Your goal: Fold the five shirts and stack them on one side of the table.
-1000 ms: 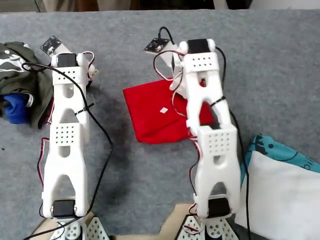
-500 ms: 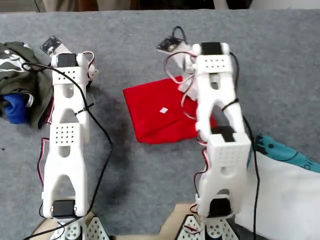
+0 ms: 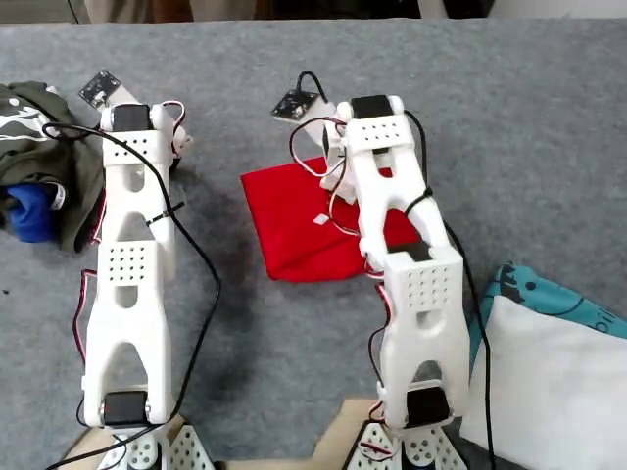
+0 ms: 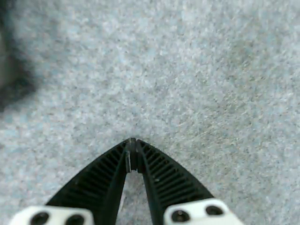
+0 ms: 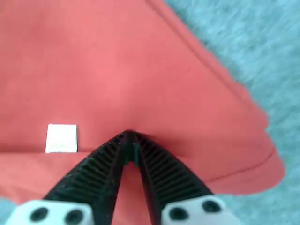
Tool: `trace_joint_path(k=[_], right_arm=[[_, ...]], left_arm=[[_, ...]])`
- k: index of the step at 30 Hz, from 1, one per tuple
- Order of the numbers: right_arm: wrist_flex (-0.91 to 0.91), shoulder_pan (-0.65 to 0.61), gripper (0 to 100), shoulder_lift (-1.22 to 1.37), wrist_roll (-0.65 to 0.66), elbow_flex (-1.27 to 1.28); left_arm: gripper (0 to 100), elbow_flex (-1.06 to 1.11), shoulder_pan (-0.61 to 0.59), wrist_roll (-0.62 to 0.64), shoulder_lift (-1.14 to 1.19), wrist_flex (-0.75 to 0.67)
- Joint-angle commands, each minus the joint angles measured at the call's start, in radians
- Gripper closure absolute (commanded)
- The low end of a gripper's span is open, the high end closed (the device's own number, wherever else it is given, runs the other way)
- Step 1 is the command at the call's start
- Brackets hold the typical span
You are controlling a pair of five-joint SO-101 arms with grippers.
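Far left, heap (image 3: 44, 147) of limp shirts. Left claw (image 4: 132, 147) pressed shut, empty, over bare table (image 4: 211, 70). Mid-table, red shirt (image 3: 294, 225): soft, light, floppy; probably best pinched at a corner. Right claw (image 5: 127, 140) closed tight over it, beside tag (image 5: 62, 138); nothing visibly pinched. Far right, folded stack (image 3: 558, 382).

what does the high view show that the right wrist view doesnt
High view adds: the left arm and right arm, a dark green and blue clothes pile beside the left arm, and a white shirt over a teal shirt at the near right.
Right wrist view adds: the right gripper shut over the cloth, plus a stitched hem.
Shared: the red shirt and its white tag.
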Motion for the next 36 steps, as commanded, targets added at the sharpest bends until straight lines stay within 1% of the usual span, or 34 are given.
trace_joint_path(k=[1,4,7,9,15,19,23,27,29,32,36], right_arm=[[0.107,0.035,99.3,-0.005,-0.011,-0.074],[0.233,0.038,99.3,-0.005,-0.014,-0.125],[0.249,0.064,99.3,-0.021,-0.063,-0.128],[0.247,0.074,99.3,-0.047,-0.069,-0.096],[0.247,0.084,99.3,-0.142,-0.072,0.117],[0.245,0.093,99.3,-0.252,-0.097,0.292],[0.239,0.111,99.3,-0.357,-0.095,0.414],[0.201,0.151,99.3,-0.397,-0.094,0.519],[0.152,0.168,99.3,-0.392,-0.094,0.565],[0.083,0.176,99.3,-0.381,-0.094,0.568],[0.075,0.171,99.3,-0.380,-0.095,0.418]], left_arm=[[98,-0.054,0.003,0.003,-0.013,-0.017],[98,-0.054,0.005,0.003,-0.013,-0.017],[98,-0.054,0.005,0.003,-0.013,-0.017],[98,-0.054,0.005,0.003,-0.013,-0.017],[98,-0.054,0.005,0.003,-0.013,-0.017],[98,-0.054,0.005,0.003,-0.013,-0.017],[98,-0.054,0.005,0.003,-0.013,-0.017],[98,-0.054,0.005,0.003,-0.013,-0.017],[98,-0.054,0.005,0.003,-0.013,-0.017],[98,-0.054,0.005,0.003,-0.013,-0.017],[98,-0.054,0.005,0.003,-0.013,-0.017]])
